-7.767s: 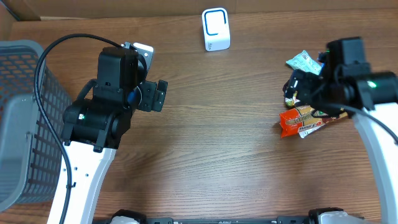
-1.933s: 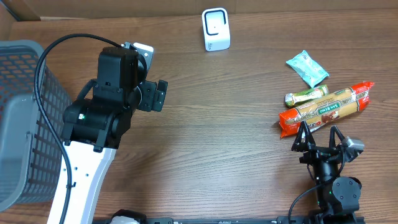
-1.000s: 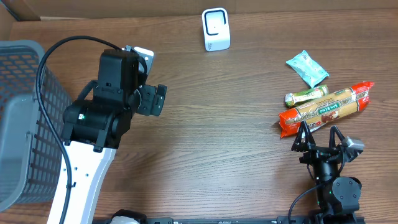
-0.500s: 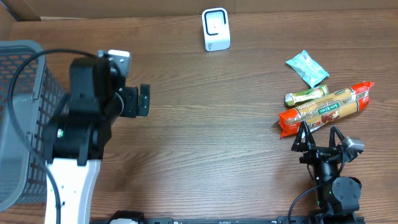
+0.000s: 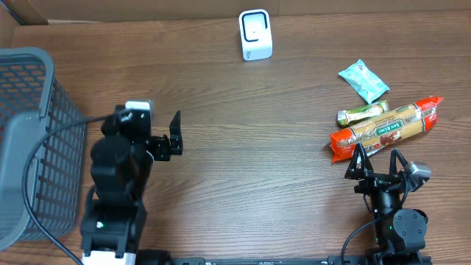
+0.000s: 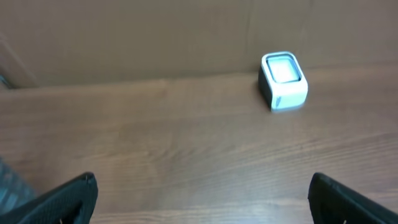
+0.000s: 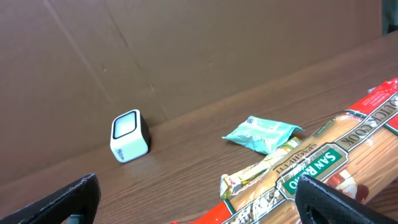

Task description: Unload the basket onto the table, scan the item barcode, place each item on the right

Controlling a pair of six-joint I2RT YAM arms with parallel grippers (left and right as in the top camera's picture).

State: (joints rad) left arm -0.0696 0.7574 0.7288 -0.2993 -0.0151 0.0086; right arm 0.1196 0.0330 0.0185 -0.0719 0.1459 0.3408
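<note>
Both grippers are seen empty, their jaws spread wide. The left gripper (image 5: 174, 137) is held high over the desk (image 5: 265, 177), just right of the grey basket (image 5: 29, 88) at the left edge, with its fingers pointing to the right. In its wrist view only bare wood lies between the two fingertips, and the scanner (image 5: 255, 34) is seen far ahead to the right, against a cardboard wall.

The right gripper (image 5: 377, 163) is parked at the near right of the desk, fingers pointed towards the far edge. Its fingertips stand just short of the pasta pack (image 5: 383, 129), which lies flat and slanted, its left end nearer than its right. No contact between them can be made out.

A green bar (image 5: 363, 113) lies against the far side of the pasta pack, at its left half. A teal packet (image 5: 363, 80) lies just beyond the bar, apart from it. The scanner stands upright at the far middle of the desk, well apart from all three items and from both grippers.
</note>
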